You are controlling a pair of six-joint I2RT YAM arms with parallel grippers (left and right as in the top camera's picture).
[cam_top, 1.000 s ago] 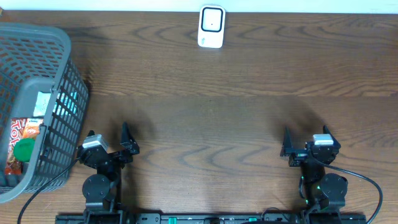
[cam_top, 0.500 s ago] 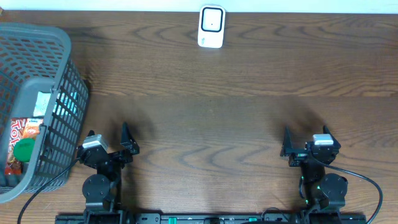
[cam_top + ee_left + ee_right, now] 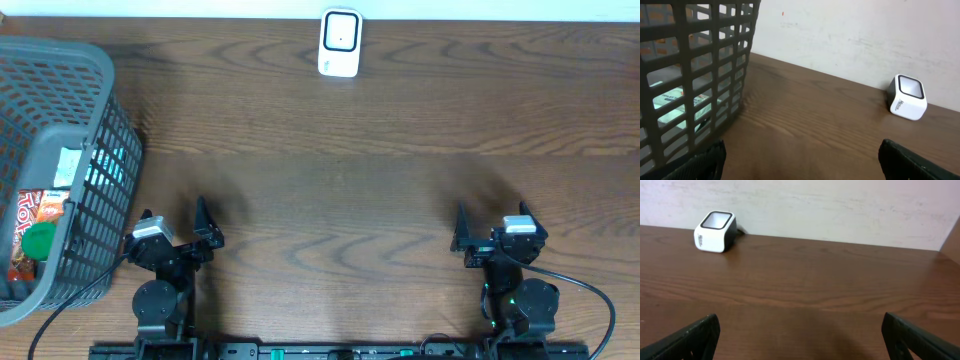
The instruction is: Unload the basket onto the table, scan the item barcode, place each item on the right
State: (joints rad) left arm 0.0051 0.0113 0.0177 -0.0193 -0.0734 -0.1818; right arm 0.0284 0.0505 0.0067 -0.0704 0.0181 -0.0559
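Nothing picked up yet: both arms sit at the near edge, jaws wide and empty.
Your left gripper (image 3: 175, 212) and right gripper (image 3: 491, 214) hold nothing. The goods to scan, an orange printed packet (image 3: 28, 212) among them, lie in the grey plastic mesh basket (image 3: 95, 60) at far left, well apart from the small white box-shaped scanner (image 3: 340, 42) at the far edge. Next, you'd likely reach the left arm over the basket wall for one item.

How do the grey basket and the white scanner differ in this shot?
The basket is dark grey, open mesh and large; the scanner is white, solid-bodied and small. The basket sits at the table's left edge and holds packaged items; the scanner stands at the middle of the far edge, with nothing on it. Both rest on the wooden table.
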